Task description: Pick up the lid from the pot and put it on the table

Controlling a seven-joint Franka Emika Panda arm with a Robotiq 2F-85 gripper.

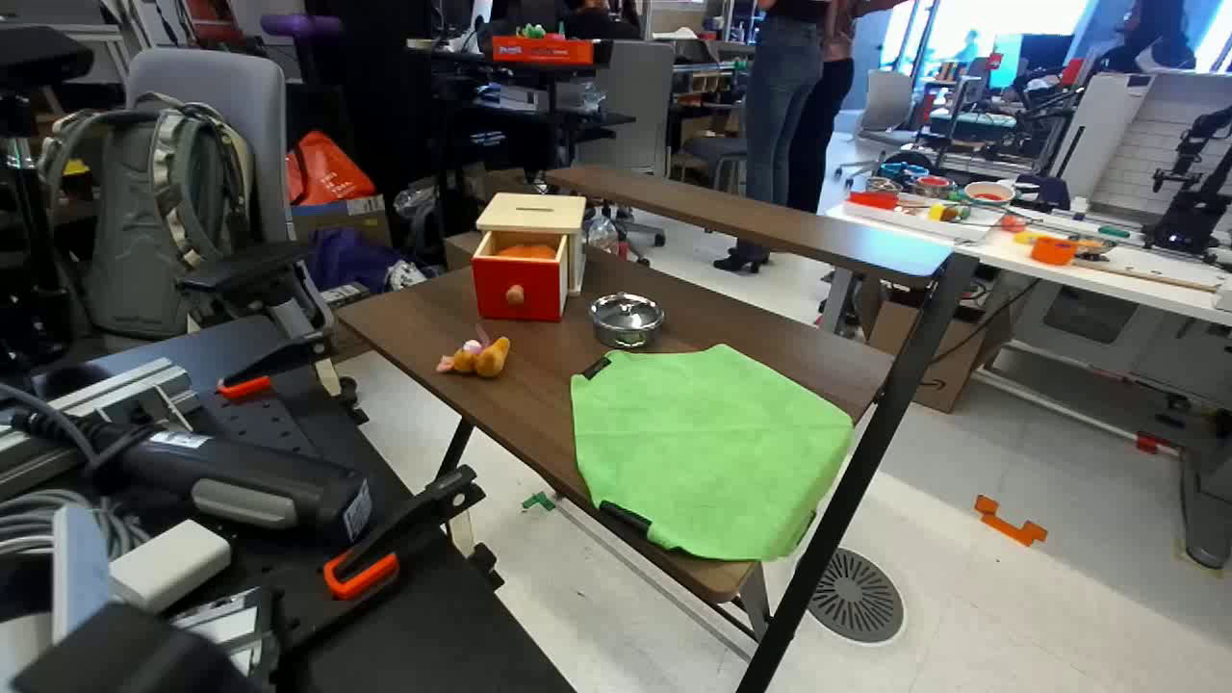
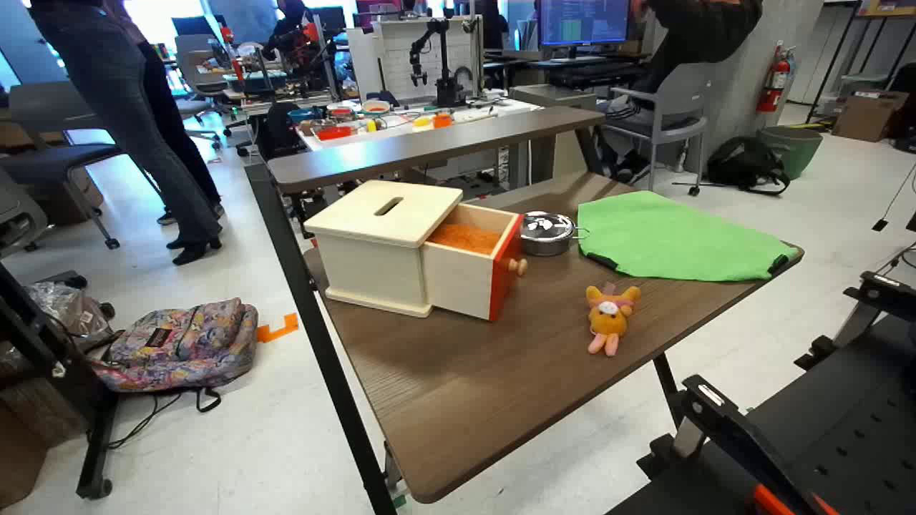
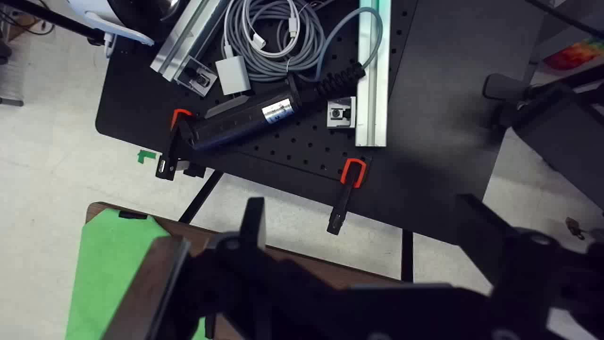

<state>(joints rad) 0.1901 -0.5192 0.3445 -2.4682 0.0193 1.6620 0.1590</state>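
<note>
The silvery lid (image 1: 626, 309) sits on top of the small silvery pot (image 1: 624, 339) on the dark brown table (image 1: 539, 404). In an exterior view the lid (image 2: 547, 224) and pot (image 2: 545, 247) stand between the drawer box and the green cloth on the table (image 2: 465, 379). My gripper (image 3: 362, 198) shows only in the wrist view. Its two fingers are wide apart with nothing between them, high above the gap between the black bench and the table (image 3: 306, 263). The lid and pot are out of the wrist view.
A wooden box with an open red-fronted drawer (image 1: 521, 289) stands beside the pot. A green cloth (image 1: 712, 452) covers one table end. A small plush toy (image 2: 610, 318) lies near the edge. A raised shelf (image 2: 429, 143) runs along the table. A black bench (image 3: 439, 118) holds cables and clamps.
</note>
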